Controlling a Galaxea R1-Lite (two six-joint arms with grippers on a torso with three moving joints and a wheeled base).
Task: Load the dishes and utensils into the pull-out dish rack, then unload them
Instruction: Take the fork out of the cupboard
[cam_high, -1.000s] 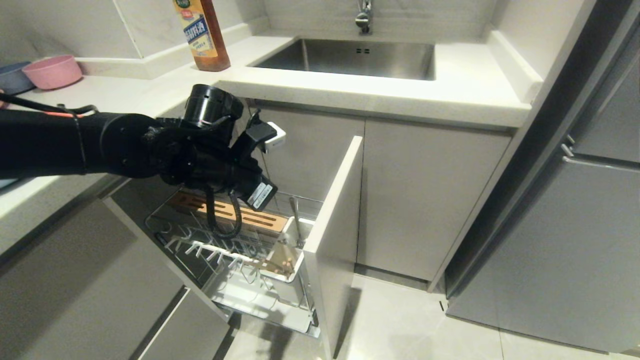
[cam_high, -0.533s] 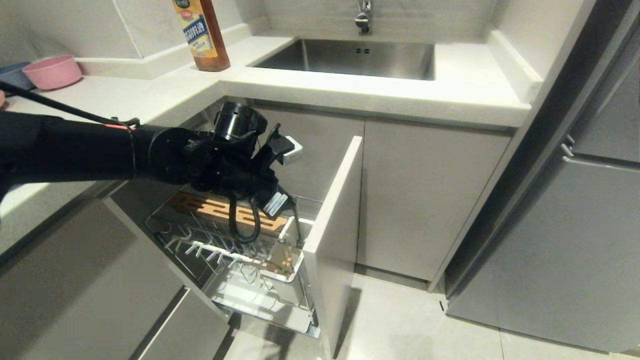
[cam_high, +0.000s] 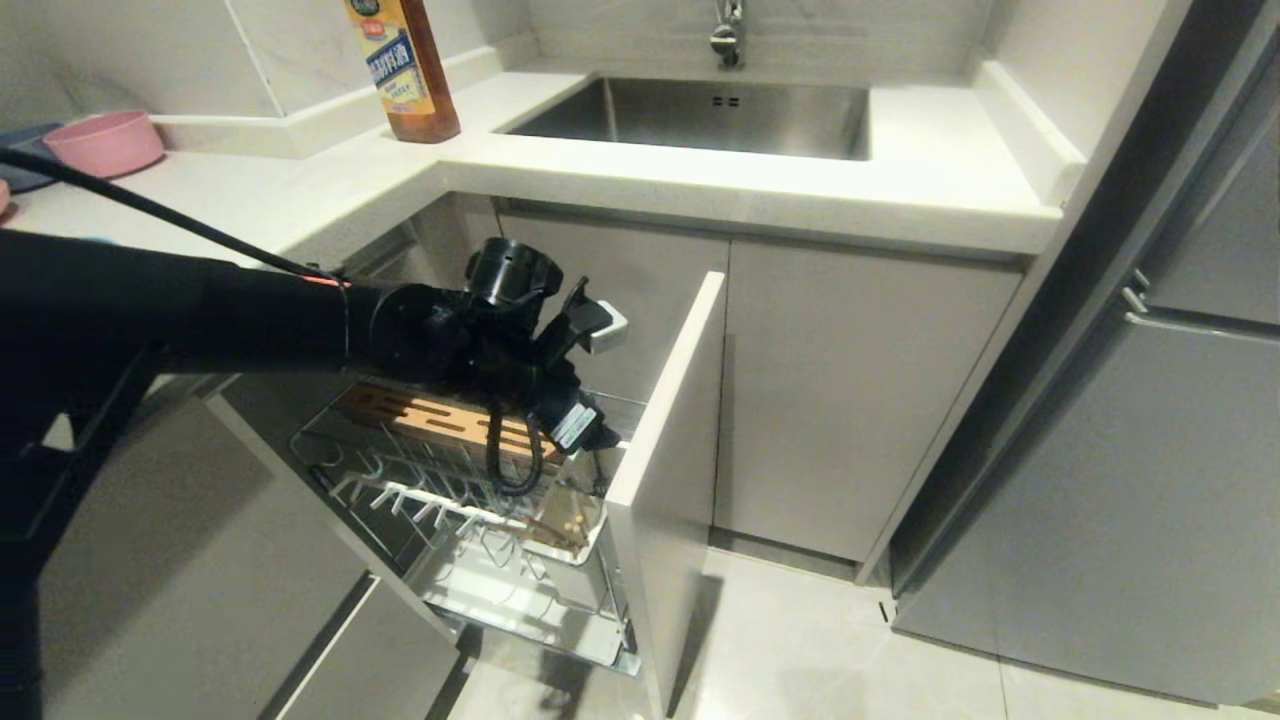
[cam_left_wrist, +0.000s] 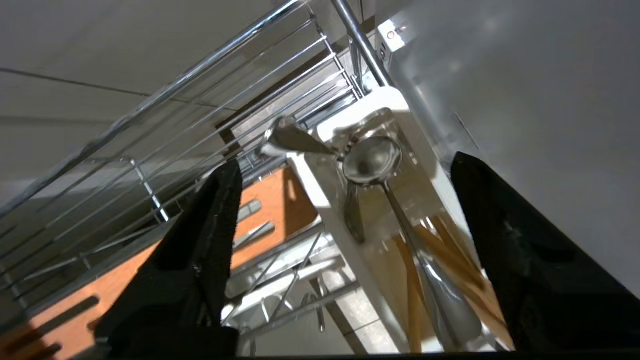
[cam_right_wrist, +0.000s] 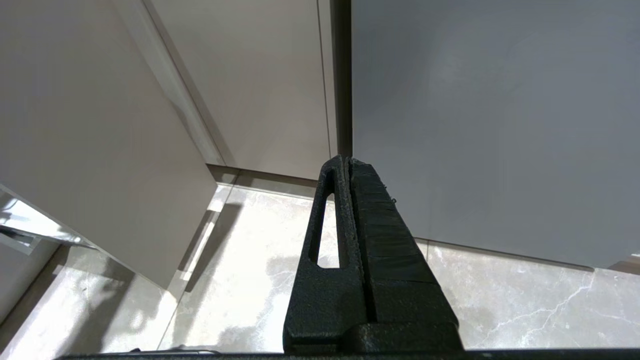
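Now left gripper (cam_left_wrist: 345, 210) spread above spoon (cam_left_wrist: 372, 160) in utensil cup (cam_left_wrist: 350, 120).

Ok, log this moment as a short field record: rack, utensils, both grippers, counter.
rack: pull-out dish rack drawn out of the cabinet, plate prongs bare
utensil cup: holds the spoon and the chopsticks
wooden block: at the rack's rear
left gripper: open, above the utensil cup, holding nothing
right gripper: shut, parked low, pointing roughly level
counter: pink bowl and sauce bottle
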